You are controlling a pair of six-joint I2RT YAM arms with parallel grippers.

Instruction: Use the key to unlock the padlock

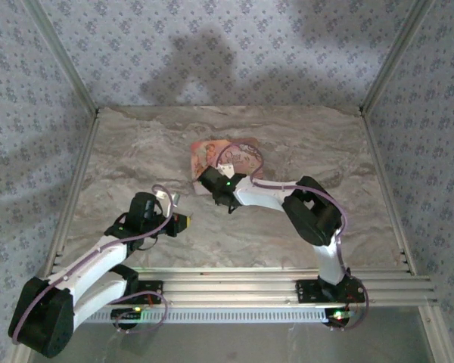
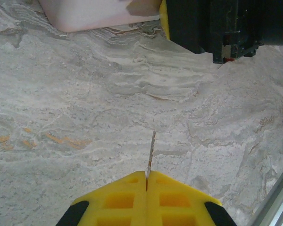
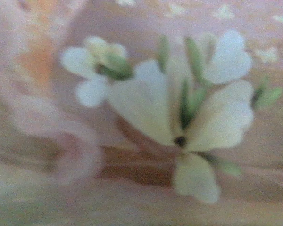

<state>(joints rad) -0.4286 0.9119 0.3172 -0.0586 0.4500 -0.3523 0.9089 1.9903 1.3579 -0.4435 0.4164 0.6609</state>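
Left gripper [image 2: 146, 178], yellow pads pressed together at lower centre of the left wrist view, clamped on a thin silvery metal key [image 2: 152, 151] above the grey marbled worktop [image 2: 85, 103]. Right gripper [image 1: 212, 184], centre of the top view, at the pink floral box [image 1: 212, 155]; jaw state cannot be told. Padlock not discernible.

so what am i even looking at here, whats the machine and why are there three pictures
It is two robot arms bolted at the near edge of a marble-look table. One picture looks down from above. The other two come from cameras on each wrist.

The left gripper, with yellow jaws pressed shut, pinches a thin metal key that pokes out over the table.

The right gripper hangs at a pink floral box further back. Its wrist camera sits so close that you get just a blur of the box's painted flowers, and its jaws cannot be judged. I cannot make out a padlock.
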